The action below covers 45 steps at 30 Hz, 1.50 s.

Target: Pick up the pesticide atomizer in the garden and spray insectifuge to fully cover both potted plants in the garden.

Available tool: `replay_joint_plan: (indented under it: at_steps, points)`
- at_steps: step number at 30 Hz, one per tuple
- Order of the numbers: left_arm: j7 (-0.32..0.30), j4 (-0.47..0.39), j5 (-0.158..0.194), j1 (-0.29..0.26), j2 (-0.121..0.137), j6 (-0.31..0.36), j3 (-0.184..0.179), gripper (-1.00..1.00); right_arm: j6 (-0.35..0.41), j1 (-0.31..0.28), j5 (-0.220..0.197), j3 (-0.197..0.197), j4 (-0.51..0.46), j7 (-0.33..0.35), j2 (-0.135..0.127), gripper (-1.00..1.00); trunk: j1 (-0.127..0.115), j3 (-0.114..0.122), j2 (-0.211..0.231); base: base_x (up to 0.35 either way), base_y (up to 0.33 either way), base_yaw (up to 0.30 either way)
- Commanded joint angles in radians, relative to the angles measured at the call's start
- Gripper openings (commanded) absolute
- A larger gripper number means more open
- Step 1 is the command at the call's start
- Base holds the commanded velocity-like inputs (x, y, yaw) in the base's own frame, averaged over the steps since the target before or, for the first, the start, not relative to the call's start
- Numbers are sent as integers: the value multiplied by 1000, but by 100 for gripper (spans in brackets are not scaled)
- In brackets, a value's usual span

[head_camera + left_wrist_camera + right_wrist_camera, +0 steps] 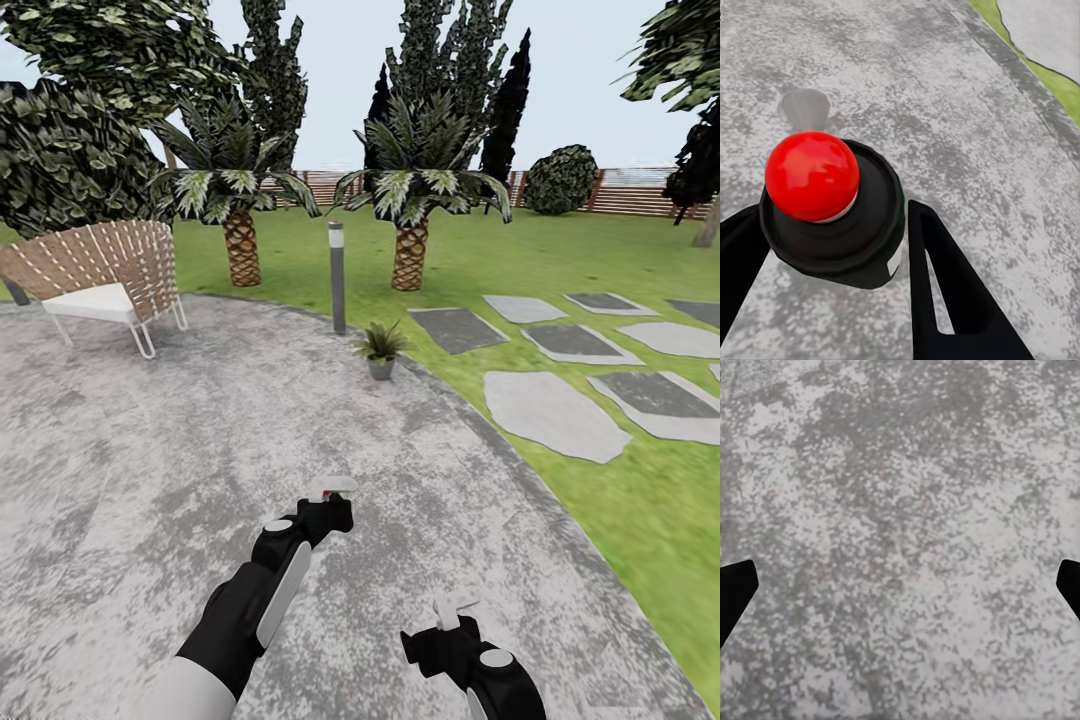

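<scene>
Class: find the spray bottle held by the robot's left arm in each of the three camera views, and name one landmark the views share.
Head view: spray bottle low centre, at the left pincer.
Left wrist view: large and close, red ball on a dark cap, between the two black fingers.
Right wrist view: not in it.
Shared landmark: the mottled grey paving.

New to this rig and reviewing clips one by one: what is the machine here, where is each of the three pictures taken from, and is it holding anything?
It is a simulated two-armed wheeled robot on a round grey paved patio in a garden. The head view looks forward and down over both arms. The other two come from cameras at each wrist, looking along the fingers. The left pincer holds the pesticide atomizer, whose red dot faces the left wrist camera, with a dark finger on each side. The right pincer is open, with bare paving below. Ahead, one potted plant sits at the patio's edge near a grey lamp post; a slatted chair stands to the left.
</scene>
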Motion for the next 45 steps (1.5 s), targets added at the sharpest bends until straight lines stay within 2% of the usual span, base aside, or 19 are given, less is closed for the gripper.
replay_joint_plan:
  at_steps: [1, 13, 16, 20, 26, 45]
  points:
    - [9, -1, 11, -1, 0, 4, -2, -100, 5, 0, -1, 0, -1, 0, 0, 100, 0, -1, 0, 0, 0, 121]
    - [11, -1, 9, -1, 0, 4, -2, -100, 5, 0, -1, 0, -1, 0, 0, 100, 0, -1, 0, 0, 0, 236]
    - [11, -1, 9, -1, 0, 4, -2, -100, 5, 0, -1, 0, -1, 0, 0, 100, -2, 11, 0, 0, 0, 256]
    - [11, -1, 9, -1, 0, 4, -2, -100, 5, 0, -1, 0, -1, 0, 0, 100, -2, 11, 0, 0, 0, 253]
    - [11, -1, 9, -1, 0, 4, -2, -100, 5, 0, -1, 0, -1, 0, 0, 100, -2, 11, 0, 0, 0, 87]
    - [12, -1, 9, -1, 1, 5, -3, -100, 5, 0, -1, -5, -3, 0, -2, 100, -10, 83, 5, 0, 0, 8]
